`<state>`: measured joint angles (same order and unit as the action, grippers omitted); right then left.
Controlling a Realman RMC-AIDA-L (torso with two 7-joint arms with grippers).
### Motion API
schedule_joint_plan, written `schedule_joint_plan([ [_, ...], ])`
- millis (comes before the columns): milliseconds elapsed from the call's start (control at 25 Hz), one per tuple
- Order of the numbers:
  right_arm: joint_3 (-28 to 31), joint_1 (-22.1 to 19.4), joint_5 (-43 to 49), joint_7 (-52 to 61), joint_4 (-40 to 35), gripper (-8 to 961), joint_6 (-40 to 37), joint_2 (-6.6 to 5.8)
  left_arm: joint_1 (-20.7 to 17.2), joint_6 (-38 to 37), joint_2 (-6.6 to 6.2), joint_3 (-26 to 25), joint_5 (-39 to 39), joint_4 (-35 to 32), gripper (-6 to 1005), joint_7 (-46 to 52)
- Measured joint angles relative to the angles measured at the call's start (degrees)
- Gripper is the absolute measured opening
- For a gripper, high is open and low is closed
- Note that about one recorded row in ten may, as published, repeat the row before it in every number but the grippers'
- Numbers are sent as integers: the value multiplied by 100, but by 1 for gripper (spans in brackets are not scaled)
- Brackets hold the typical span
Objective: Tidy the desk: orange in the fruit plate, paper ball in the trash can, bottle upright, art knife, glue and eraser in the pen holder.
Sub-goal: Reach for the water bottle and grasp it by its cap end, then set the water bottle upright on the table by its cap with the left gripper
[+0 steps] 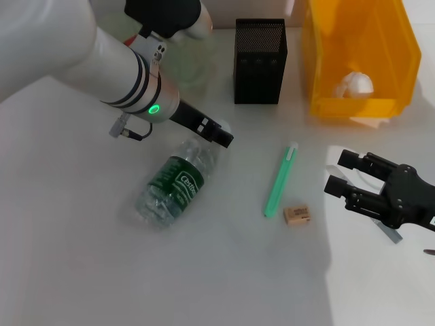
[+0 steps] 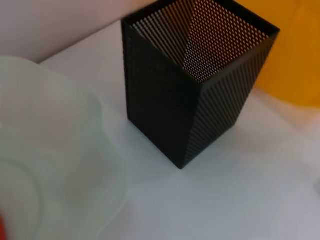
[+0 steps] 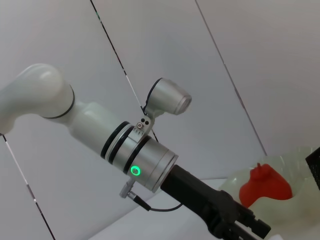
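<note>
surface: white desk (image 1: 224, 272) | bottle (image 1: 178, 182) lying | left end effector (image 1: 219, 133): cannot tell | right end effector (image 1: 338, 173): spread

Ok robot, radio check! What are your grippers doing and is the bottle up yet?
Left gripper at the lying bottle's cap end. Right gripper open, hovering beside the eraser. Bottle not upright yet. Nothing blocking.

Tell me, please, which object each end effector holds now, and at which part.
The left end effector is at the cap end of the lying clear plastic bottle; a grip cannot be confirmed. The right end effector is open, holding nothing.
</note>
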<state>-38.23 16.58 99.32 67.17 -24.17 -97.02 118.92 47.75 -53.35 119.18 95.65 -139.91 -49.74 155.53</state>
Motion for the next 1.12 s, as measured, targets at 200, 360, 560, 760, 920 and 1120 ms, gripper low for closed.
schedule_joint_plan([
  [200,-10,47,0,3,54,755,126,0,-16,160,0,366,135,39,717,3],
  [360,-18,72,0,3,134,755,177,0,-29,312,0,524,196,47,713,16],
  [560,0,77,0,-14,183,754,191,0,-55,407,0,575,201,47,707,21],
  [760,0,31,-8,-17,185,754,221,0,-143,419,-1,578,162,-19,658,-4],
  [920,0,24,-7,-17,203,753,249,0,-270,411,-1,579,151,-242,482,-127],
  [1120,5,21,-34,-17,213,753,250,-1,-1004,293,-34,537,195,-1405,440,-664],
])
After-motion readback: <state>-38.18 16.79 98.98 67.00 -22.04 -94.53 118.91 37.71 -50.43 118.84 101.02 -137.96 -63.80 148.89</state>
